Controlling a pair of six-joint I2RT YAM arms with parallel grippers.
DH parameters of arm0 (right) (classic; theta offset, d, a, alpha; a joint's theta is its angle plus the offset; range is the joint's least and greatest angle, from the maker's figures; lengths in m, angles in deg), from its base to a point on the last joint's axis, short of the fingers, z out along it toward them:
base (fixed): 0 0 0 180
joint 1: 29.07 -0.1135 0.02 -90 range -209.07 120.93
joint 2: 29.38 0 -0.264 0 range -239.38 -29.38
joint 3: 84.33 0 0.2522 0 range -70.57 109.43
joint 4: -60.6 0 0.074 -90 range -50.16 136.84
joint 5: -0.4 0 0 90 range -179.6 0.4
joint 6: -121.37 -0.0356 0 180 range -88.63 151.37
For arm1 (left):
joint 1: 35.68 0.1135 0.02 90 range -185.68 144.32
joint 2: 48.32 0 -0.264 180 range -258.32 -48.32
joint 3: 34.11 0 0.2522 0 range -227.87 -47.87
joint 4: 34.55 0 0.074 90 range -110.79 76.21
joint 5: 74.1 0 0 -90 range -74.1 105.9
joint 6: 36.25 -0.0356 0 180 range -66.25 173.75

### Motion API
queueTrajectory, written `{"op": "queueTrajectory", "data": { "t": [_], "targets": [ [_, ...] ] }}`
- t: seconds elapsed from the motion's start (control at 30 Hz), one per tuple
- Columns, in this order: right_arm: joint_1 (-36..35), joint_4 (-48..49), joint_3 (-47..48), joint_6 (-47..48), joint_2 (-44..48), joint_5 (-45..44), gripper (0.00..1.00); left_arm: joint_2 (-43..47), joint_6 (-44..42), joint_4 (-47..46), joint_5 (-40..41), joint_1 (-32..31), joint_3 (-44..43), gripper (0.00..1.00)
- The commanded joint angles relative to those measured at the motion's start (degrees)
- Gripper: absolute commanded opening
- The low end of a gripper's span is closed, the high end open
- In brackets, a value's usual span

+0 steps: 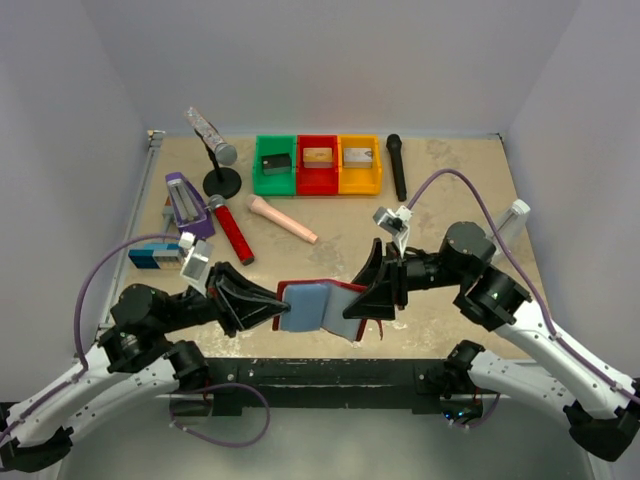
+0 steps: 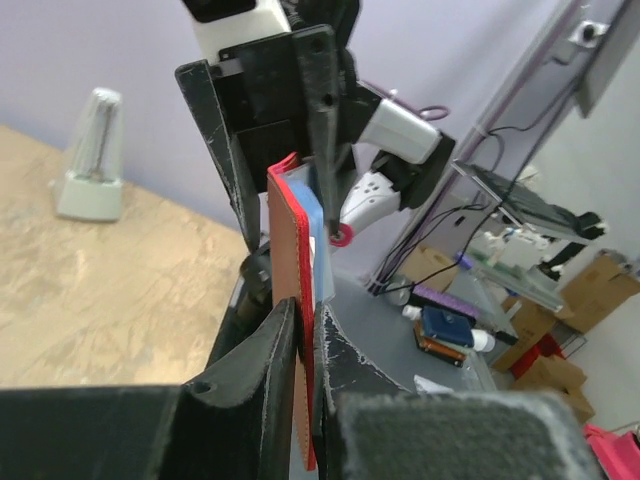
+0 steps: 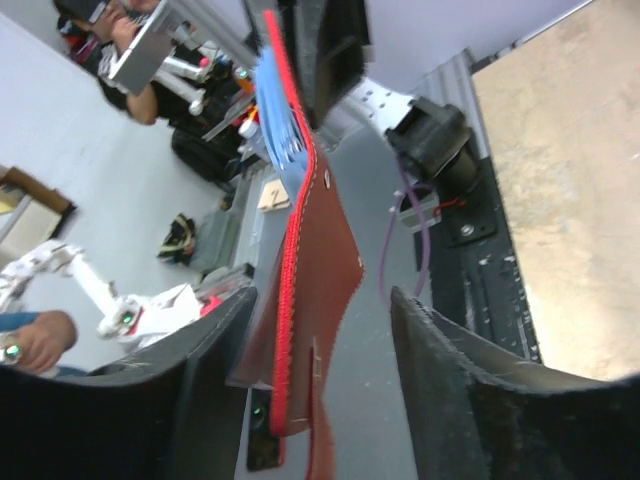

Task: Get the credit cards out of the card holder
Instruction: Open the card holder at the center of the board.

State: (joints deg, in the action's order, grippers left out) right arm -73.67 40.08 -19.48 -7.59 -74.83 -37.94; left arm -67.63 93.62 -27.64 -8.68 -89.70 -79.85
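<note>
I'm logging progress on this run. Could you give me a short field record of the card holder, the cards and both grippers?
card holder: spread open, held between the arms by the near edge of the table, blue pockets facing the top camera
left gripper: shut on the holder's left end
right gripper: jaws apart around the holder's right end
cards: none seen outside the holder

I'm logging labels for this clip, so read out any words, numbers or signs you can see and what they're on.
"2": it seems, on a small tan tag in the background of the right wrist view; blurry.
Blocks in the coloured bins: markings too small to read.
Blue and white box: print too small to read.
Card holder: no text visible.
</note>
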Motion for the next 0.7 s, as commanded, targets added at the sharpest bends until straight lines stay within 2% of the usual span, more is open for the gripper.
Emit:
{"op": "queueTrajectory", "data": {
  "t": [0.0,0.2,0.4,0.5,0.63,0.67],
  "targets": [
    [0.48,1.05,1.38,-0.32,-0.25,-4.45,0.64,-7.3,-4.45,17.8,5.5,0.05,-14.47,0.0],
    [0.65,4.65,0.24,-3.49,-1.92,-8.76,0.78,-17.33,-5.25,34.17,15.33,-0.03,-26.27,0.0],
    [0.74,5.36,-1.26,-6.3,-3.67,-16.14,0.79,-23.05,-3.84,43.49,22.02,-0.38,-32.25,0.0],
    [1.0,3.43,-0.64,-7.01,-6.57,-17.56,0.68,-24.1,-3.58,44.91,23.26,-0.47,-33.75,0.0],
    [1.01,3.51,-0.9,-8.23,-9.12,-18.52,0.38,-25.51,-3.93,46.75,23.87,-0.56,-36.03,0.0],
    [1.01,3.43,-1.08,-8.41,-9.65,-18.79,0.34,-25.77,-4.02,46.84,23.7,-0.56,-36.39,0.0]
  ]
}}
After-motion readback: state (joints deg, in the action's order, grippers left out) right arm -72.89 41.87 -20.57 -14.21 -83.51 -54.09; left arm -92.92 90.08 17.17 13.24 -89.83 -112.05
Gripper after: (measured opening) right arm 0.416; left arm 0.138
